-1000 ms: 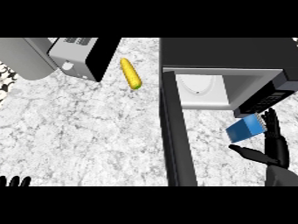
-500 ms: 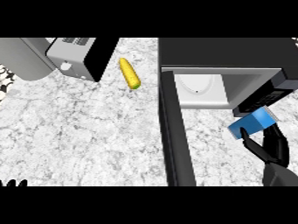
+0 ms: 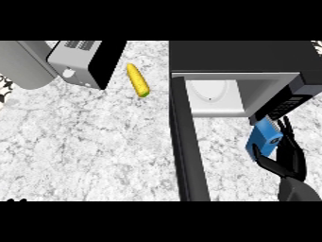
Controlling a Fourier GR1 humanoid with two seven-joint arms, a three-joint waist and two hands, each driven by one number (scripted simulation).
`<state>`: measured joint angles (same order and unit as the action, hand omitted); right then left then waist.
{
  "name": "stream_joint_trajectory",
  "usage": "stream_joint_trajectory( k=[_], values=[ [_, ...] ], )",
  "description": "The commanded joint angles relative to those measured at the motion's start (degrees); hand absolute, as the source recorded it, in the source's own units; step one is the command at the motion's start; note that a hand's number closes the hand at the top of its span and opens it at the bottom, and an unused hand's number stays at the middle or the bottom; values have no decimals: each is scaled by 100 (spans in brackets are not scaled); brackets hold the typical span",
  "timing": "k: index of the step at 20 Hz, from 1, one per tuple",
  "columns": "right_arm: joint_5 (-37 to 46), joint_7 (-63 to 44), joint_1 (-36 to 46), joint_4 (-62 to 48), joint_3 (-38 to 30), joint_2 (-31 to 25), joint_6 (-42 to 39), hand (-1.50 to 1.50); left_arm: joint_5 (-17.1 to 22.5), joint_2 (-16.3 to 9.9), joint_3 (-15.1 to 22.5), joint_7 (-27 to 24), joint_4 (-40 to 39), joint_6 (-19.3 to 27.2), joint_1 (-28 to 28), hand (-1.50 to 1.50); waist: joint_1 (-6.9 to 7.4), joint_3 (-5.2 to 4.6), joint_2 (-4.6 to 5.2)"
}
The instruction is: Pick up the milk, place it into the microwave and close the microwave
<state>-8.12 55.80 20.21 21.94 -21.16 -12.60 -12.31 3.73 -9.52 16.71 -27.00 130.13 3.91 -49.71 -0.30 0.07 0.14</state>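
The milk (image 3: 263, 137) is a blue carton, tilted, held up at the right of the head view. My right hand (image 3: 289, 158) is curled round it from below and behind, thumb on its lower left side. The carton hangs just in front of the microwave (image 3: 250, 56), below its keypad (image 3: 286, 105). The microwave's cavity (image 3: 223, 94) is open and shows a white turntable plate inside. Its door (image 3: 188, 146) stands swung open toward me, left of the carton. Only the fingertips of my left hand (image 3: 8, 200) peek in at the lower left edge.
A yellow corn cob (image 3: 138, 80) lies on the marble counter (image 3: 87, 142) left of the microwave. A toaster (image 3: 85, 61) and a grey sink or bin edge (image 3: 17, 64) sit at the upper left.
My right hand has turned the milk more upright, in about the same spot below the microwave's keypad. The left hand has sunk almost out of view.
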Motion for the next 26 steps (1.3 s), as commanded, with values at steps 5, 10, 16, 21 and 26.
stream_joint_trajectory(
  k=[5, 10, 16, 21, 26],
  values=[
    [283, -44, -83, 458, 767, -171, -1695, 150, -41, 52, 75, -29, 12, 40, -52, -150, 69, -2, -34],
    [276, -290, -297, 1261, 1126, 57, -1498, 150, 85, 45, -50, -295, -198, -34, -216, -150, 26, -19, -69],
    [215, -1035, -1073, 2941, 1638, 392, -1025, 150, 227, -58, -170, -320, -2, -124, -374, -150, -93, -31, -101],
    [-166, -2163, -2010, 4887, 1953, 635, -816, 150, 509, -131, -450, -389, -23, -221, -488, -150, -137, -35, -100],
    [-536, -3361, -3047, 6796, 2221, 801, -540, 150, 582, -208, -487, -465, -53, -395, -501, -150, -50, -20, -59]
  ],
)
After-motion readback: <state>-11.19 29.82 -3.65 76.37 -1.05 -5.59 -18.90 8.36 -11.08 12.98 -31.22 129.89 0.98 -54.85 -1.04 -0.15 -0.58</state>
